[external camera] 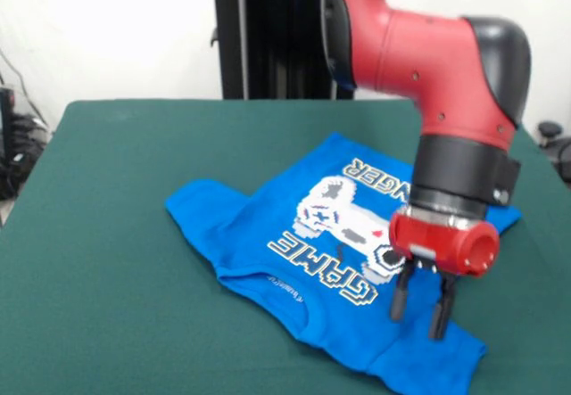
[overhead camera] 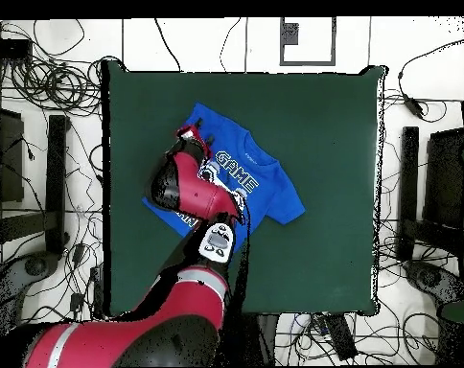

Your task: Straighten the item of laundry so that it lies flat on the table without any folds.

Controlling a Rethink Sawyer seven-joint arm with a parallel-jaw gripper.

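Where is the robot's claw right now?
In the front view, the gripper hangs open over the blue T-shirt at its lower right part, right of the printed "GAME".

Red arm point(external camera: 419, 47), black joints, black fingers point(external camera: 401, 294)

In your front view, the arm point(external camera: 446, 83) covers the T-shirt's point(external camera: 268, 226) right side and the end of its print, and the bottom edge cuts off its near hem. In your overhead view, the arm hides the shirt's lower left part and the gripper point(overhead camera: 194, 140) itself.
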